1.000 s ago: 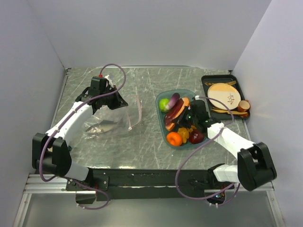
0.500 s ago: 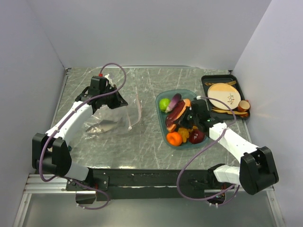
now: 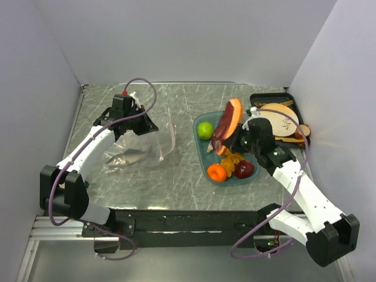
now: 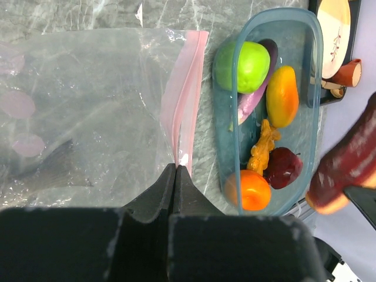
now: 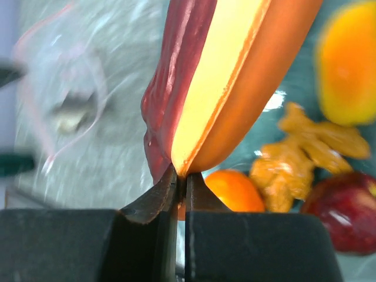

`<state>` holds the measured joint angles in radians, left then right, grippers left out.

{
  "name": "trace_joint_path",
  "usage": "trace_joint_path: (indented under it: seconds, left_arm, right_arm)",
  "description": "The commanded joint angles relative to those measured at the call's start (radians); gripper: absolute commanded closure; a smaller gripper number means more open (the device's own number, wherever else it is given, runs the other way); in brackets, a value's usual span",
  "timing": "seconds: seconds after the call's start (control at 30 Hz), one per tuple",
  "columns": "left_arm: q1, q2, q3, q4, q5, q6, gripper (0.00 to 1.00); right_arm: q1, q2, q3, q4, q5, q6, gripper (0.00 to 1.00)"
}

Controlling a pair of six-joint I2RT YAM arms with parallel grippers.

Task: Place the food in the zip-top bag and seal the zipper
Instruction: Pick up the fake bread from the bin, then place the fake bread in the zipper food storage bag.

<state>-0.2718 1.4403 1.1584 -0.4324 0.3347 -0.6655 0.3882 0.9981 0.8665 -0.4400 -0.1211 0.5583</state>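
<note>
Tabletop (image 3: 176, 176) is grey marble-look, white walls (image 3: 176, 41) around it; right gripper (image 5: 178, 173) pinches the brown-red slice (image 5: 223, 76), left gripper (image 4: 176, 170) clamped on zipper (image 4: 185, 100).

A grey-green, pale-veined marbled worktop (image 3: 188, 100) is enclosed by three plain, matte, off-white panels, namely a back wall (image 3: 176, 41), a left wall (image 3: 29, 88) and a right wall (image 3: 341, 70), with a black metal rail (image 3: 59, 226) along its near edge, under even light.

No words, labels or numbers can be read anywhere.
</note>
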Motion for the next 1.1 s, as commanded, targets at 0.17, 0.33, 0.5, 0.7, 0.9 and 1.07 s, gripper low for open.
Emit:
trace_joint_path:
  seconds: [0.17, 0.33, 0.5, 0.7, 0.9, 1.07]
  left_arm:
    - [-0.004, -0.027, 0.037, 0.023, -0.031, 0.007, 0.99]
    - [-0.004, -0.043, 0.015, 0.044, -0.019, -0.006, 0.99]
    - [-0.009, -0.060, -0.003, 0.069, -0.008, -0.026, 0.99]
    - [-0.012, -0.061, 0.015, 0.058, -0.029, -0.017, 0.99]
    - [-0.033, -0.057, 0.015, 0.047, -0.057, -0.014, 0.99]
    - [-0.084, -0.077, -0.002, 0.049, -0.105, -0.006, 0.99]
  right_arm:
    - [0.012, 0.180, 0.218, -0.078, -0.549, -0.376, 0.96]
    - [0.020, 0.308, 0.353, -0.245, -0.660, -0.517, 0.97]
    - [0.083, 0.396, 0.399, -0.316, -0.675, -0.549, 0.96]
    - [0.155, 0.471, 0.420, -0.381, -0.646, -0.601, 0.96]
    - [0.175, 0.485, 0.387, -0.312, -0.678, -0.578, 0.96]
    - [0.173, 0.536, 0.442, -0.331, -0.713, -0.613, 0.94]
